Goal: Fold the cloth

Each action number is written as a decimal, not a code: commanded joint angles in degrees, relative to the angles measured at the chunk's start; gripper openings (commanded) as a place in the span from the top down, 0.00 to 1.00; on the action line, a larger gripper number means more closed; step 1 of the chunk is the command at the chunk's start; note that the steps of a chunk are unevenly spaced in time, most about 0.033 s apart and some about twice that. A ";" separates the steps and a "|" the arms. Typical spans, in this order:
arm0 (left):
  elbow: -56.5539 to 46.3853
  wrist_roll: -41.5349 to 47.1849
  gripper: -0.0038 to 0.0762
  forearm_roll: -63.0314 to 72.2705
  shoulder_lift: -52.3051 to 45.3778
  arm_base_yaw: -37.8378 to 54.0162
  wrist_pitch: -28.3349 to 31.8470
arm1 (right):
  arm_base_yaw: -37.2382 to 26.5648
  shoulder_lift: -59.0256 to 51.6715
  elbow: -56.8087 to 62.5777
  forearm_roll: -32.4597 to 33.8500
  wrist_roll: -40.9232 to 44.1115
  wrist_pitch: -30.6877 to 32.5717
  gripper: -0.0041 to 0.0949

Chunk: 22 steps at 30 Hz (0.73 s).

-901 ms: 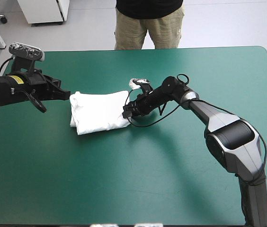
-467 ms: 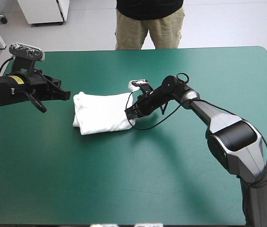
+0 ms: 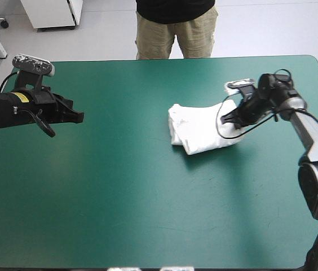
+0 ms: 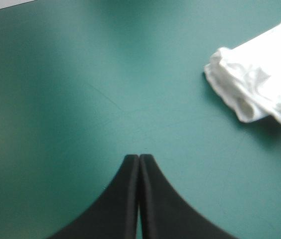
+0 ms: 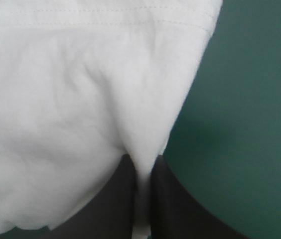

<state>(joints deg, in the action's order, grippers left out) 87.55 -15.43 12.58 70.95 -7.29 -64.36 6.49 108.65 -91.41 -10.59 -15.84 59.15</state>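
We are dragging the folded T-shirt (image 3: 199, 129), our right gripper (image 3: 224, 119) pinching its edge, toward the table's (image 3: 148, 214) right edge (it sat left of centre earlier). Our left gripper (image 3: 79, 117) is hovering closed; folding is looking done.

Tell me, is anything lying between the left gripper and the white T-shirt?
No. Only bare teal-green cover lies between the shut left gripper and the folded T-shirt. The high view shows it, and the left wrist view too.
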 commanded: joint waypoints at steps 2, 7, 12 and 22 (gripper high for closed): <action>1.77 0.42 0.96 1.16 -1.43 0.07 3.21 | -9.61 -7.99 4.27 4.59 1.54 -2.08 0.96; 1.77 0.32 0.96 1.16 -1.32 0.07 4.21 | -17.91 -10.78 9.55 15.32 6.98 -4.66 0.96; 1.77 0.32 0.96 1.16 -1.32 0.07 4.45 | -23.87 -12.82 12.69 17.48 8.72 -6.54 0.96; 1.77 0.32 0.96 1.03 -2.34 0.07 6.52 | -25.86 -13.98 12.85 19.90 10.75 -6.94 0.64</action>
<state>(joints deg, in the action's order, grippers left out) 87.55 -15.43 12.69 70.89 -7.29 -62.40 -18.78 98.22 -77.18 7.25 -5.75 53.94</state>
